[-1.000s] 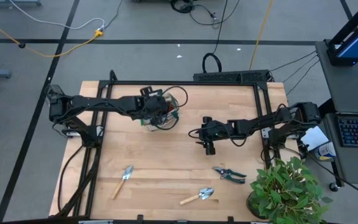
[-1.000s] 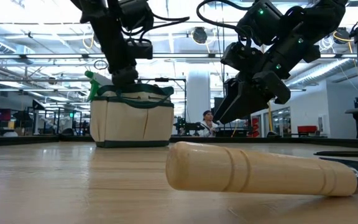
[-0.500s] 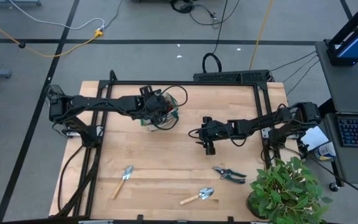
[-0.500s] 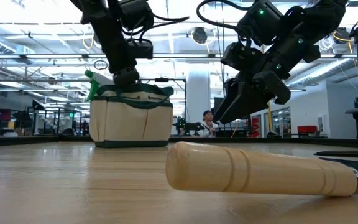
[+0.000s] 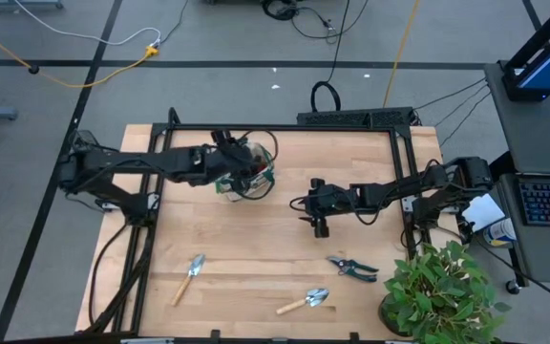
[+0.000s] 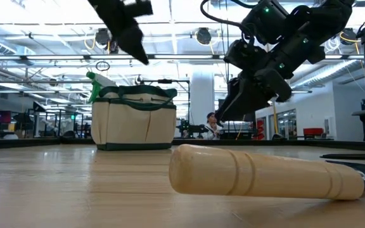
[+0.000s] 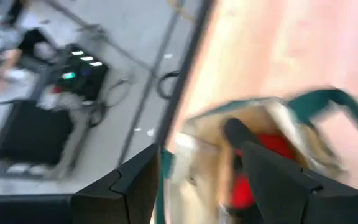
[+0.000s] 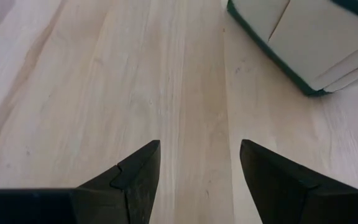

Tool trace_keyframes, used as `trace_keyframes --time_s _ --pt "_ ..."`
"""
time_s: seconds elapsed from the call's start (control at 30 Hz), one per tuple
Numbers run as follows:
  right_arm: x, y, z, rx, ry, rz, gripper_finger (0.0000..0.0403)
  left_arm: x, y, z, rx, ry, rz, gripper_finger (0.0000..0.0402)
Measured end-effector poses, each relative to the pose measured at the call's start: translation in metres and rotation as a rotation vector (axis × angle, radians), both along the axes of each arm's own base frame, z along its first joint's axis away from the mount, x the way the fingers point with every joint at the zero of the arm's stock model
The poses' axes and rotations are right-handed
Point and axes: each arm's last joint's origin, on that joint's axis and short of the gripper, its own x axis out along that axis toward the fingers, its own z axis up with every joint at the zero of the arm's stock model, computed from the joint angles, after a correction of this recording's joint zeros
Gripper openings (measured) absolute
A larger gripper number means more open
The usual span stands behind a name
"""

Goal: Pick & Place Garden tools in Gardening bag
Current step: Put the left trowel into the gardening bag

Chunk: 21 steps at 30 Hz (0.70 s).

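Observation:
The gardening bag (image 5: 247, 174), tan with green trim, stands on its base at the table's far left-centre. It also shows in the low view (image 6: 134, 120). A red item (image 7: 271, 149) lies inside it, and a green-and-white item (image 6: 97, 82) sticks out of its top. My left gripper (image 7: 201, 180) hangs open above the bag's mouth, empty. My right gripper (image 5: 321, 227) hovers open over mid-table, to the bag's right. Two wooden-handled trowels (image 5: 188, 278) (image 5: 304, 302) and black shears (image 5: 352, 268) lie flat near the front edge.
A leafy potted plant (image 5: 442, 291) stands at the table's near right corner. A wooden trowel handle (image 6: 265, 174) lies close in front of the low camera. Bare wood lies between the bag and the tools at the front.
My left gripper has risen from the bag's mouth and now hangs clear above it; the bag stays where it was. My right gripper has kept still.

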Motion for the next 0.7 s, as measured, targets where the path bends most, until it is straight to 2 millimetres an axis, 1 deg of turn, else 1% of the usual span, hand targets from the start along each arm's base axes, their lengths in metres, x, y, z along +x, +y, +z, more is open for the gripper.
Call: trace_keyframes --time_s 0.07,0.13,0.27,0.33,0.4,0.5,0.63,0.7 --pt "0.001 0.000 0.001 0.017 -0.014 -0.014 0.0212 -0.007 -0.006 0.006 -0.032 -0.006 -0.055 0.0230" --pt "0.001 0.000 0.001 0.022 -0.013 -0.017 0.0212 -0.011 -0.011 0.014 -0.069 -0.056 -0.091 0.0230" --pt "0.001 0.001 0.001 0.024 -0.013 -0.015 0.0212 -0.021 -0.021 0.021 -0.126 -0.091 -0.092 0.0230" --pt "0.000 0.003 0.001 0.037 -0.012 0.010 0.0212 -0.026 -0.026 0.019 -0.152 -0.069 -0.086 0.0230" --pt "-0.003 0.010 0.008 0.058 -0.025 0.055 0.0212 -0.029 -0.030 0.021 -0.177 -0.087 -0.077 0.0230" --pt "-0.006 0.018 0.023 0.070 -0.081 0.099 0.0212 -0.036 -0.037 0.021 -0.225 -0.082 -0.060 0.0230" --pt "-0.014 0.030 0.043 0.074 -0.158 0.145 0.0212 -0.047 -0.050 0.016 -0.360 -0.042 -0.053 0.0230" --pt "-0.019 0.036 0.051 0.080 -0.185 0.175 0.0212 -0.050 -0.057 0.016 -0.448 -0.050 -0.034 0.0230"
